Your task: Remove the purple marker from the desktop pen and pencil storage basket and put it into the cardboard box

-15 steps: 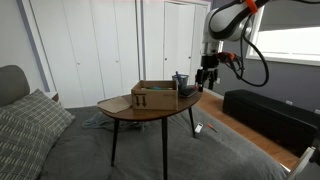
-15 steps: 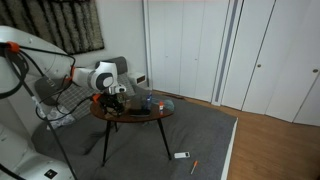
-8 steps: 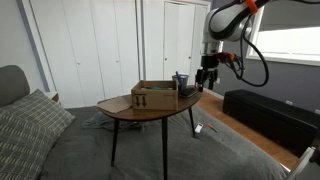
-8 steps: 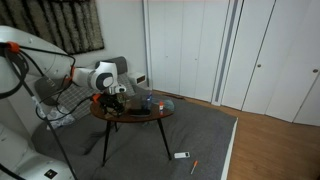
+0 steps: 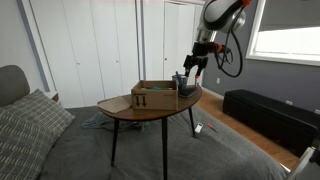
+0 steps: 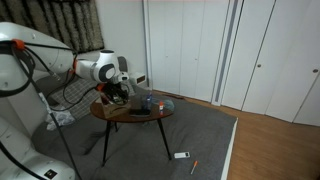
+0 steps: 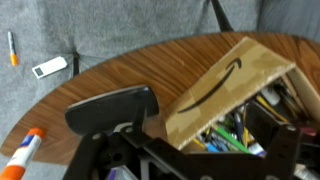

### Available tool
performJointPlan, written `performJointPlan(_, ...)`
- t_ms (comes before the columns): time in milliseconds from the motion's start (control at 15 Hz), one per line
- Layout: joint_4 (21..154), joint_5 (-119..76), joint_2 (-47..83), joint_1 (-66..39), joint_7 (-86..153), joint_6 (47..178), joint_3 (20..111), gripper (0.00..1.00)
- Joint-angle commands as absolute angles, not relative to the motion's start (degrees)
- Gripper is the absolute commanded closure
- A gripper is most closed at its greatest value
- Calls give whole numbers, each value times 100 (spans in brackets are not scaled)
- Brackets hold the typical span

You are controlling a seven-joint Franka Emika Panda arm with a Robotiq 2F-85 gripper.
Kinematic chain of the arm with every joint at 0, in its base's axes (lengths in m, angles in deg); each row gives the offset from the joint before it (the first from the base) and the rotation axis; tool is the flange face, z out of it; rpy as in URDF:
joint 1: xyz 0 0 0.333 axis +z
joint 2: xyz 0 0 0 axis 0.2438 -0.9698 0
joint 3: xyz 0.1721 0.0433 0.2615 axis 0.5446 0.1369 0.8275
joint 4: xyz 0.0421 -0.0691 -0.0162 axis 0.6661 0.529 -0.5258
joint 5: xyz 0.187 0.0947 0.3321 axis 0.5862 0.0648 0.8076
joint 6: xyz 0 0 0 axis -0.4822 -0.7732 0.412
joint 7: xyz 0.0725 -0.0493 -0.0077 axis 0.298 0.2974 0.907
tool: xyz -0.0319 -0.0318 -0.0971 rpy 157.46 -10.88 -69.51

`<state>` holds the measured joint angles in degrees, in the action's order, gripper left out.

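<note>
The tan cardboard box point(image 5: 150, 96) sits on the round wooden table point(image 5: 125, 110). The dark pen holder point(image 5: 180, 82) stands right beside it. My gripper point(image 5: 193, 66) hangs just above and beside the holder. In the wrist view its two dark fingers are wide apart, so the gripper point(image 7: 200, 125) is open with nothing between them. The box point(image 7: 225, 80) fills the right side of that view, with several coloured pens point(image 7: 228, 135) below its edge. I cannot single out a purple marker among them. In an exterior view the gripper point(image 6: 121, 91) is over the table's near side.
A glue stick with an orange cap lies on the table's edge. On the grey carpet lie a white flat device point(image 7: 48, 67) and an orange pen point(image 7: 12, 47). A couch point(image 5: 25, 125) and a dark bench point(image 5: 265, 112) flank the table.
The arm has swung up and over towards the holder. The gripper has risen a little and is still beside the holder. Box and holder have not moved.
</note>
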<state>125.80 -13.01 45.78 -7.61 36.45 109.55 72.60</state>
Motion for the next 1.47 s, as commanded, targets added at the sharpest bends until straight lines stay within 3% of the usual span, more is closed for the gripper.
performJointPlan(0,11789,-1671,3977,-928,3012,11887,7433,0)
performJointPlan(267,11206,-3090,3374,-1202,1895,12906,7428,0)
performJointPlan(667,10466,-5047,2602,-1250,196,12935,7028,0)
performJointPlan(1400,9965,-4806,1749,-868,-104,13000,6509,0)
